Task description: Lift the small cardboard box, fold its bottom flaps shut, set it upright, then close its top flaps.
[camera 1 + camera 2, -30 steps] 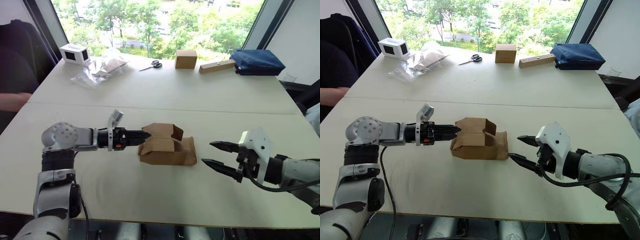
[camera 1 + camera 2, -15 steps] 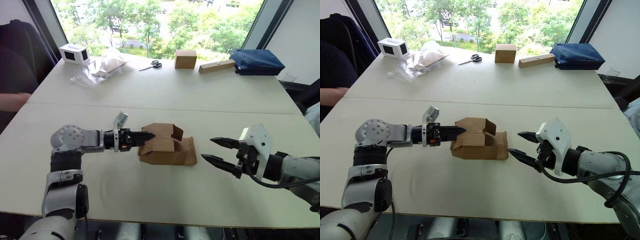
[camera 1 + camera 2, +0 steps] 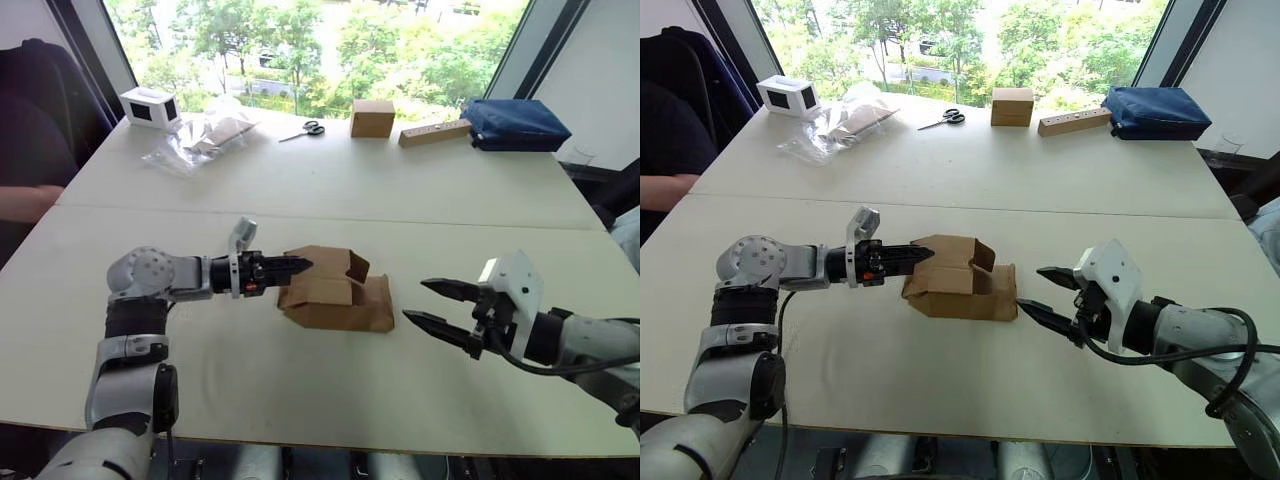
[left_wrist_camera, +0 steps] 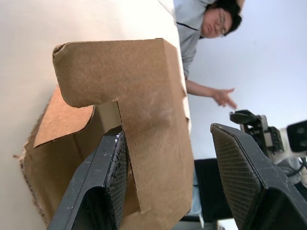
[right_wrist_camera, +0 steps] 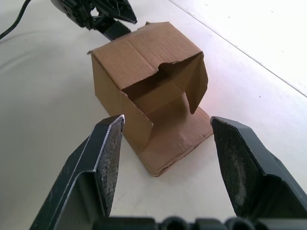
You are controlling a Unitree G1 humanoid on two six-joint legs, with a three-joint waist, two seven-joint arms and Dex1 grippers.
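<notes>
The small cardboard box [image 3: 335, 292] lies on its side mid-table, with flaps open at both ends. I cannot tell which are the bottom flaps and which the top flaps. My left gripper [image 3: 303, 264] is open at the box's left end. A notched flap [image 4: 144, 105] stands between its fingers [image 4: 108, 191], close to one pad and apart from the other. My right gripper [image 3: 425, 303] is open just right of the box, not touching it. It faces the open end, where one flap [image 5: 177, 139] lies flat on the table.
Along the far edge are a white box with a dark window [image 3: 148, 107], plastic bags [image 3: 205, 135], scissors [image 3: 305, 129], a blockier brown box [image 3: 371, 117], a wooden block [image 3: 433, 132] and a blue bag [image 3: 515, 123]. A person's arm [image 3: 25, 200] rests at the left.
My left gripper has slid a little further right onto the box's left end, and that end has tipped up slightly. The right gripper has hardly moved.
</notes>
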